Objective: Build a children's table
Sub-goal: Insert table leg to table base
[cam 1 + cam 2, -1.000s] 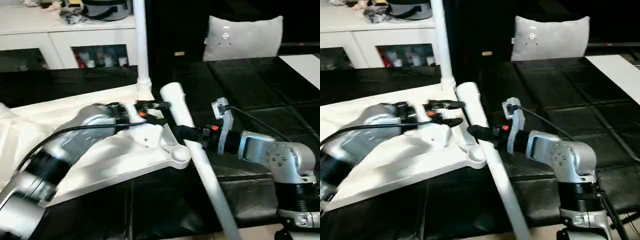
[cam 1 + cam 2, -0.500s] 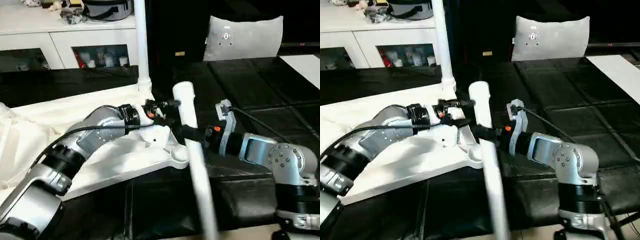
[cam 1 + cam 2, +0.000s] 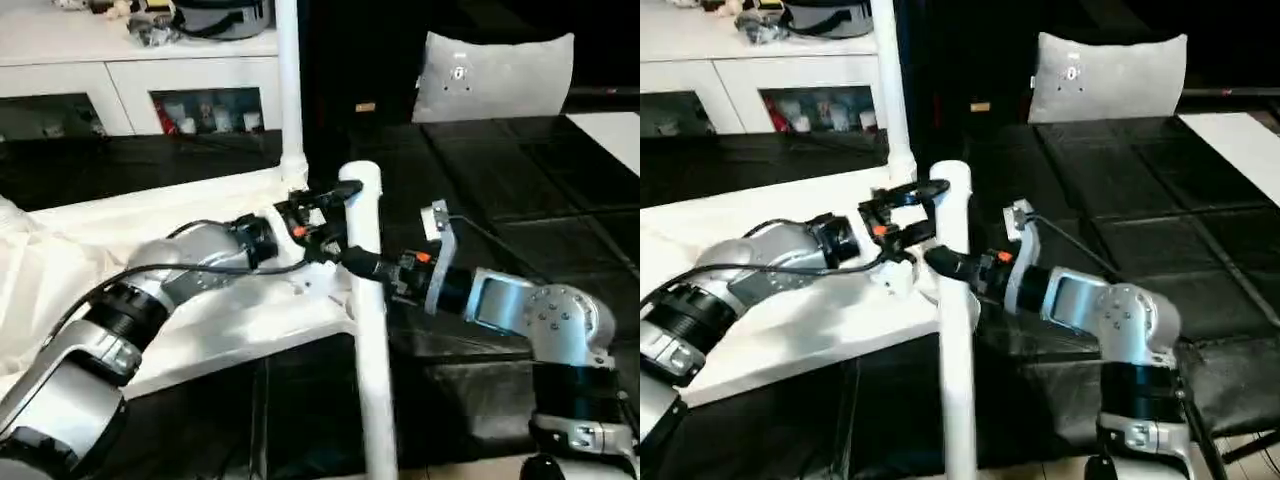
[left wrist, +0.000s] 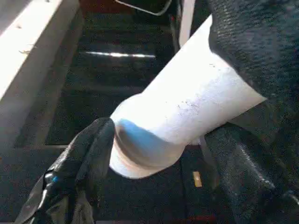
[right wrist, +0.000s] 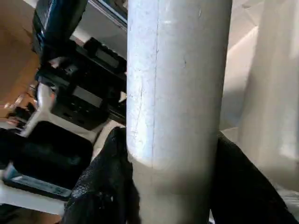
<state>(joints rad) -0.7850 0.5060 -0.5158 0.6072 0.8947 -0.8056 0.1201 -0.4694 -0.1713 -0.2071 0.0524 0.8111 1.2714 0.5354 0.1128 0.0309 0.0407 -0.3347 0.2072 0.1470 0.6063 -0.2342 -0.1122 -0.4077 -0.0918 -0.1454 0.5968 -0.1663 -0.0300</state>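
The children's table lies upside down: its white tabletop shows its underside, and one white leg stands upright in the far corner socket. My right gripper is shut on a second white leg, gripping it below its upper end; the leg stands nearly upright and hides the near corner socket. In the right wrist view both black fingers press against the tube. My left gripper is open, its fingers straddling the leg's rounded upper end.
A grey cushion leans at the back right on black floor mats. A white cabinet with cluttered shelves runs along the back left. A white cloth lies under the tabletop on the left. A white board lies far right.
The right gripper has swung the held leg from a slant to nearly upright. The left gripper has moved up to the leg's top end and spread its fingers wider.
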